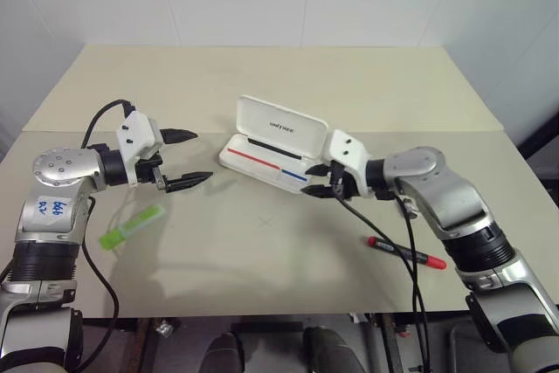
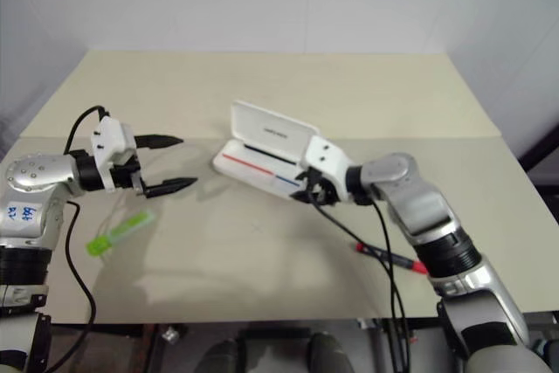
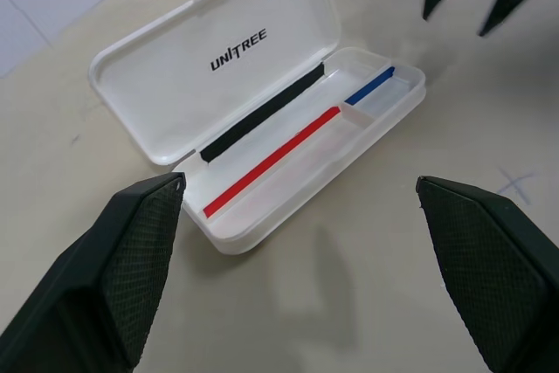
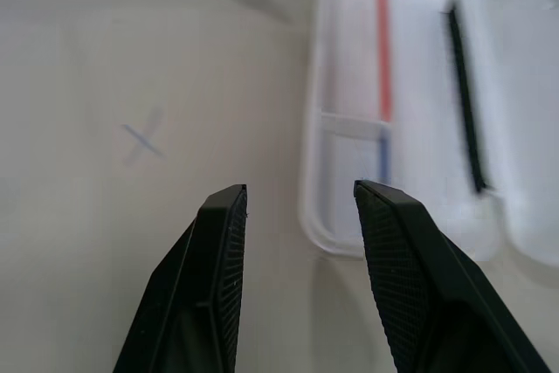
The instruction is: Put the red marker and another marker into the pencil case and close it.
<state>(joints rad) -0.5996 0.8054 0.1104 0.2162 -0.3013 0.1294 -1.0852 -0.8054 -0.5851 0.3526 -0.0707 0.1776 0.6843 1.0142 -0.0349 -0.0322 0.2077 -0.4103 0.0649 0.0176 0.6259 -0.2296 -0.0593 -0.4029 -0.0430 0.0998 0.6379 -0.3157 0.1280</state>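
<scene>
head stereo downward, wrists near pencil case

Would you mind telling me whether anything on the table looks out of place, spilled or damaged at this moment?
Nothing looks spilled or damaged. The pencil case lies open with its tray empty, while the red marker and the green highlighter lie loose on the table, far apart on opposite sides of it. The case sits at a slant to the table's edge.

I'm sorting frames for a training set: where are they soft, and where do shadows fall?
Right wrist view: the pencil case and the pencilled cross on the table look soft.
Left wrist view: the case and lid logo are crisp; a soft shadow lies on the table before it.
Head views: faint shadows under the green highlighter and red marker.
</scene>
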